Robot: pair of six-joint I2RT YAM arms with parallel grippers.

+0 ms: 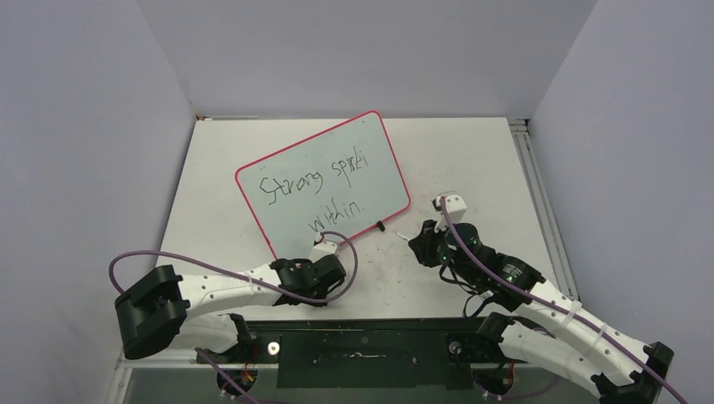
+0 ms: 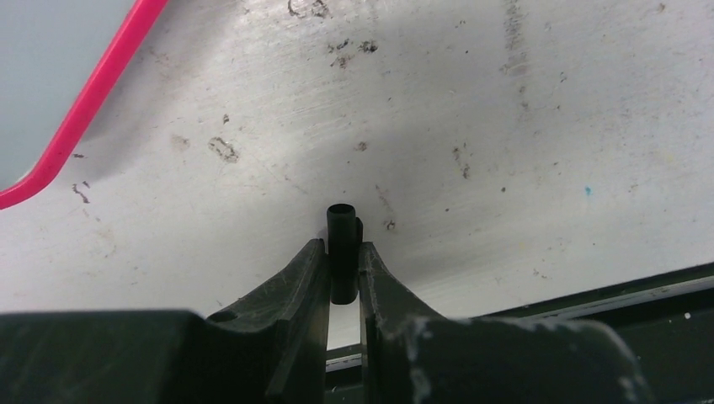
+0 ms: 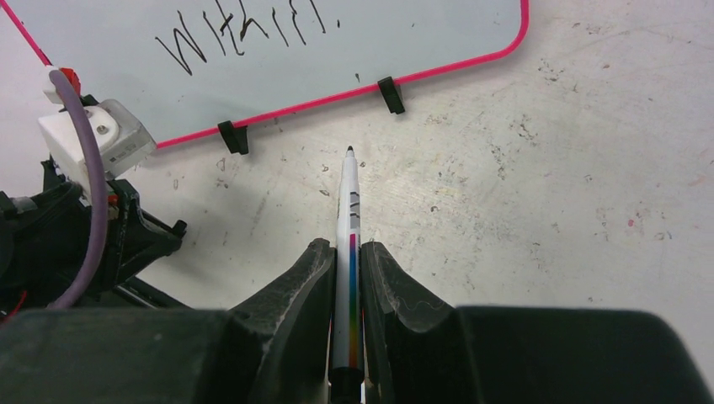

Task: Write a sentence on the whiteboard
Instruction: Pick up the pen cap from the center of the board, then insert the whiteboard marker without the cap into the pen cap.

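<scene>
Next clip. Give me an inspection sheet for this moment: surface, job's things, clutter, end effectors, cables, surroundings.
Surface: white table, scuffed and speckled with dark marks.
Job's things: whiteboard sits skewed mid-table; the sentence is on it in two lines, "Strong spirit within."
Clutter: nothing seen.
End effectors: left end effector shut on a small black cap, over bare table by the board's near corner. Right end effector shut on the marker, tip uncapped and short of the board's edge.
Cables: purple cable arcs loose off the left arm, over the whiteboard's near edge; the right arm carries one too.
Surroundings: plain grey walls on three sides; metal rail along the table's right edge.
</scene>
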